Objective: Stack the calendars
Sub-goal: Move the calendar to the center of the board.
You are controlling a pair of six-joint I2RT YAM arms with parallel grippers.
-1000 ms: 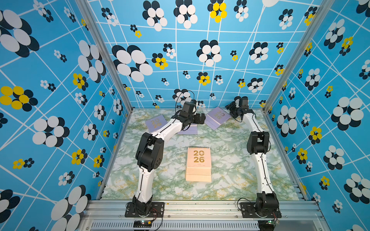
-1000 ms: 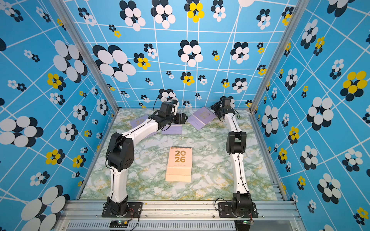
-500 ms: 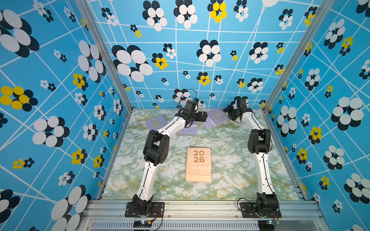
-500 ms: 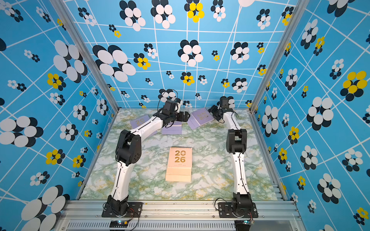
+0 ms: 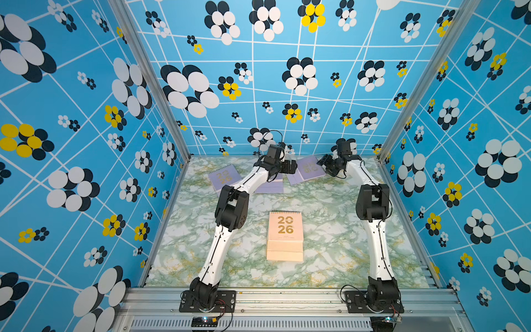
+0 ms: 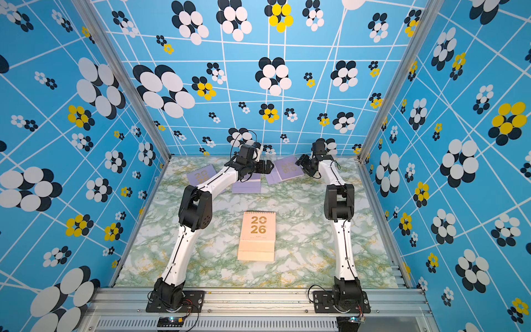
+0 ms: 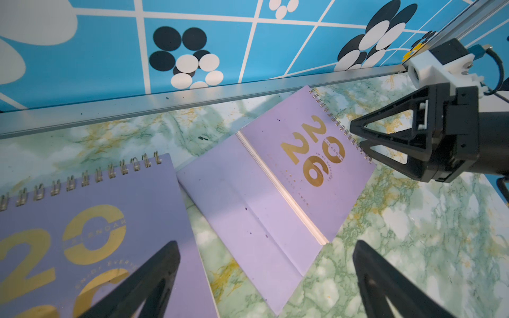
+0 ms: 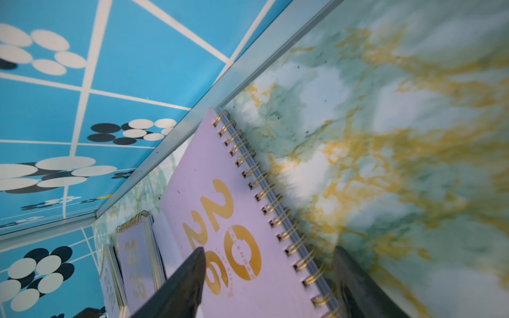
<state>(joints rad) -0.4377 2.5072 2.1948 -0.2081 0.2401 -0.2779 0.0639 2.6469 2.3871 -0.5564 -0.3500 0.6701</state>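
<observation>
Three lilac calendars lie along the back of the table in both top views: one at the far left point(image 5: 224, 176), one in the middle point(image 5: 270, 186) partly under my left arm, one at the right point(image 5: 307, 171). A peach-beige calendar point(image 5: 284, 235) lies flat mid-table. My left gripper point(image 7: 267, 245) point(image 5: 290, 166) hangs open between the middle calendar point(image 7: 91, 234) and the right one's unfolded flap point(image 7: 248, 220), holding nothing. My right gripper point(image 8: 270, 250) point(image 5: 323, 163) is open, its jaws straddling the right calendar's point(image 8: 220, 220) spiral edge.
The back wall's metal rail point(image 7: 192, 102) runs just behind the lilac calendars. Patterned blue walls close in the green marble table point(image 5: 330, 258) on three sides. Both arm bases point(image 5: 207, 296) sit on the front frame.
My left arm has stretched further toward the back right. My right gripper has slid left onto the right lilac calendar's spiral edge, its jaws narrowing slightly.
</observation>
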